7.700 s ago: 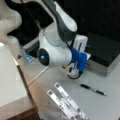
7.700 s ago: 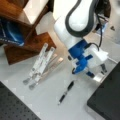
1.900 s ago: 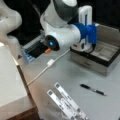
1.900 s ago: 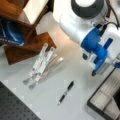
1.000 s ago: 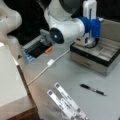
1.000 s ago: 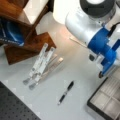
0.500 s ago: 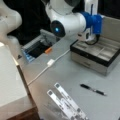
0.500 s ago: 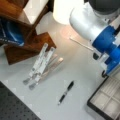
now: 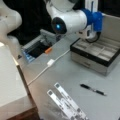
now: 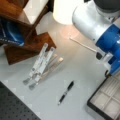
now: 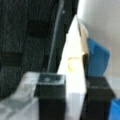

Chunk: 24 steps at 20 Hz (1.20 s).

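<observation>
Grey table (image 9: 62, 72) fills both front views, with dark background behind the arm. Gripper (image 11: 75, 100) seen close in the wrist view: two black fingers (image 11: 51, 96) at the bottom of the frame, clenched on a flat white piece (image 11: 72, 75) that stands up between them, a yellowish mark partway up it. Just beside the white piece, on the wrist view's right, a blue block (image 11: 97, 61); whether it touches I cannot tell. In a front view the white arm (image 9: 70, 21) with its blue section (image 9: 93, 18) hangs over the far end of a black-rimmed compartment tray (image 9: 100, 53), which sits at that view's right; the gripper itself is in view there at the arm's end. Same tray (image 10: 107, 102) at the lower right corner of a front view, pale compartments inside. On the table in front of the tray lies a black pen (image 9: 92, 89), apart from it; it also shows in a front view (image 10: 66, 92). Near that view's bottom, well apart from the arm, a pair of long white strips (image 9: 66, 102), side by side, also seen (image 10: 40, 65). White cable (image 9: 48, 63) with a small box on it runs across the table in front of a dark open bin (image 9: 37, 48) at the view's left. Wooden stand (image 10: 22, 42) at a front view's upper left.
</observation>
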{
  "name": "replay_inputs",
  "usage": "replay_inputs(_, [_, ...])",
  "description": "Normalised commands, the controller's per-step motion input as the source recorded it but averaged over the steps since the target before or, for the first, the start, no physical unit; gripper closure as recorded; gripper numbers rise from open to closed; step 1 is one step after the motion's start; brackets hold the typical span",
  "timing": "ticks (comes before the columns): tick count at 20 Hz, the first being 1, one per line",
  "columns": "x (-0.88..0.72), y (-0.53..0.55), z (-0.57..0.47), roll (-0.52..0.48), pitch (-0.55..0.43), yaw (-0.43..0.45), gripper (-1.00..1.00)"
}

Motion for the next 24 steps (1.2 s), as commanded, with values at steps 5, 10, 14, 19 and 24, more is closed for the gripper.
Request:
replay_inputs(5, [0.01, 0.26, 0.2, -0.112, 0.017, -0.068, 1.0])
replay_inputs(10, [0.13, 0.24, 0.16, -0.082, 0.054, -0.088, -1.0])
replay_inputs(14, [0.18, 0.18, 0.18, -0.041, 0.087, -0.064, -1.0])
replay_inputs(19, [0.27, 0.2, 0.16, -0.022, 0.068, -0.077, -1.0])
replay_inputs(24, [0.26, 0.17, 0.09, -0.005, 0.064, -0.075, -1.0])
